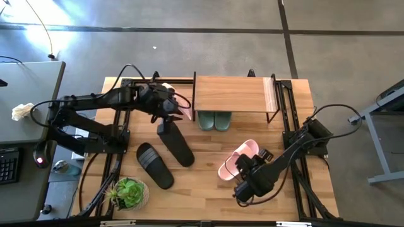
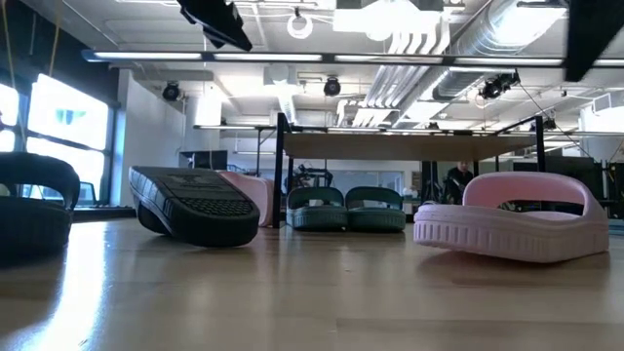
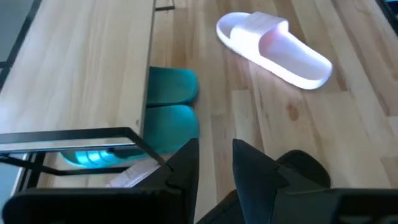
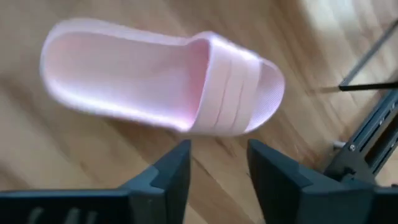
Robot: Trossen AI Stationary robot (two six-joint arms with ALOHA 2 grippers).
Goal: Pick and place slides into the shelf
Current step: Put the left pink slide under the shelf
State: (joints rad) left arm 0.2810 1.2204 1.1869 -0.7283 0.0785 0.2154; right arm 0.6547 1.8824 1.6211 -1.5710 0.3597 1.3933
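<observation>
1. The right end effector is seen released, nothing held, hovering over the table.
2. The pale pink rubber slide with a wide strap lies just ahead of its fingertips, long axis crosswise to them.
3. The left end effector, fingers slightly parted and empty, is well apart, beside the low wooden-topped shelf; the right arm is judged nearer.

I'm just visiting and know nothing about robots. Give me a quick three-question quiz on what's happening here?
1. True or false: the green slides already sit under the shelf.
2. Which gripper is nearest the pink slide: A left, B right?
3. Fill in: the black slide by the left gripper is tipped on its ____.

Key: 1 true. 2 B, the right gripper, open. 3 top.
</observation>
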